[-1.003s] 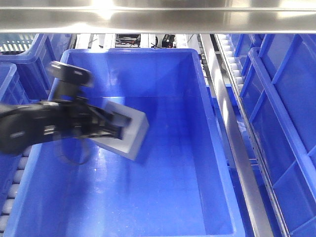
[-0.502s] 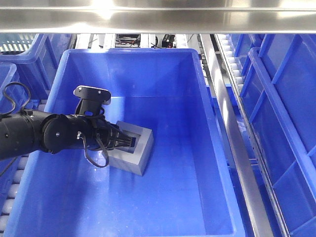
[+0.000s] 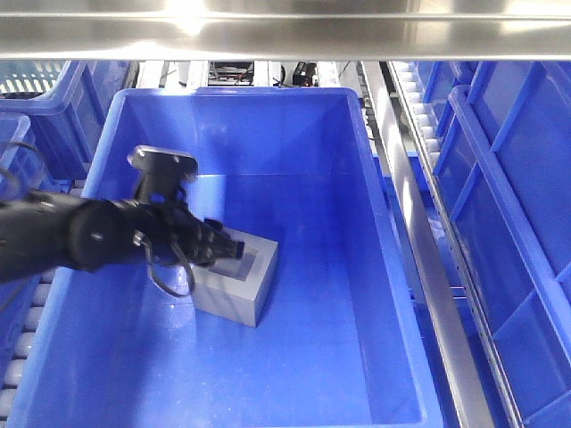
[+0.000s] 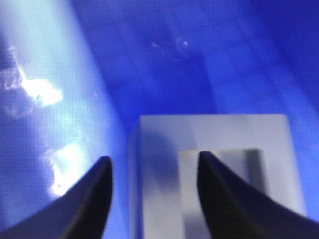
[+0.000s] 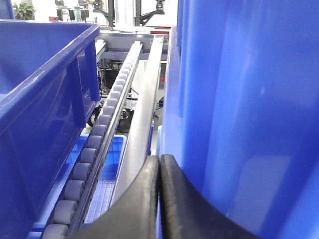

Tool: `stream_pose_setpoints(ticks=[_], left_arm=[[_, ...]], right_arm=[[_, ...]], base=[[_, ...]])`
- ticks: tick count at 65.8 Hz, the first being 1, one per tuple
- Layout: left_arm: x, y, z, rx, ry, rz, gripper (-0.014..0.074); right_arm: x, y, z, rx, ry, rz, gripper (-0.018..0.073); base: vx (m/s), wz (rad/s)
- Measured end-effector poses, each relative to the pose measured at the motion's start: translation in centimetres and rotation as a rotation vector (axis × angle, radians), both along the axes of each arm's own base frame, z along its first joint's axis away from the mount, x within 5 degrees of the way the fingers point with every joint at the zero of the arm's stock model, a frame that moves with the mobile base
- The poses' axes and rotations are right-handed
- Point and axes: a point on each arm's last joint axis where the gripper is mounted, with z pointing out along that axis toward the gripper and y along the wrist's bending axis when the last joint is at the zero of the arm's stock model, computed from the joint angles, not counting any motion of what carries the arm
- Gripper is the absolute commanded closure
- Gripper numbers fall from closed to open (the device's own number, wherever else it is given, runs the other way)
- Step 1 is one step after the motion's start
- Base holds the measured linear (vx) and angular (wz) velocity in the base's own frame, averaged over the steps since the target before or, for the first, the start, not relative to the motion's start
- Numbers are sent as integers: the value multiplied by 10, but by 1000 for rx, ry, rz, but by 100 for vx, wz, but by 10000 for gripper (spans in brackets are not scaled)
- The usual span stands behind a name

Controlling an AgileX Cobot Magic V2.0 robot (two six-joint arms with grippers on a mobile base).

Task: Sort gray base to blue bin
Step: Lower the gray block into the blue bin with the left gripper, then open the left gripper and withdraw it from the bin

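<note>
The base (image 3: 236, 283) now rests on the bin (image 3: 375, 267) floor near the middle, lowered since a second ago. The left claw (image 4: 154, 199) stands open astride one recess wall. Placement appears complete.

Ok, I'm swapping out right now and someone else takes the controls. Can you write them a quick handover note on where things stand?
Left claw: open, one finger over the recess of the gray base, the other outside its wall, not squeezing.
Right claw: shut, empty, parked by the roller rail outside the bins.
Gray base: resting on the floor of the blue bin, recess up.
Done: base is in the bin.
Left: lift the left arm clear.
</note>
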Motion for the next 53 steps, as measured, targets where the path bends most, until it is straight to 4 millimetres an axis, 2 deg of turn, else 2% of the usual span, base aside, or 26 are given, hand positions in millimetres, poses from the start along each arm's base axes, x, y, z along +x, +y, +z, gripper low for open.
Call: stream_pose_setpoints(ticks=[15, 26, 40, 53], left_arm=[[-19, 9, 43, -33, -71, -15, 199], [-42, 20, 70, -40, -141, -42, 199], [-89, 44, 74, -56, -215, -45, 199], [-144, 73, 72, -99, -339, -37, 199]], right_arm=[[0, 0, 0, 0, 0, 0, 568], [0, 0, 0, 0, 0, 0, 568], [0, 0, 0, 0, 0, 0, 568], [0, 0, 0, 0, 0, 0, 568]], base=[[0, 0], [0, 0], [0, 0], [0, 0]])
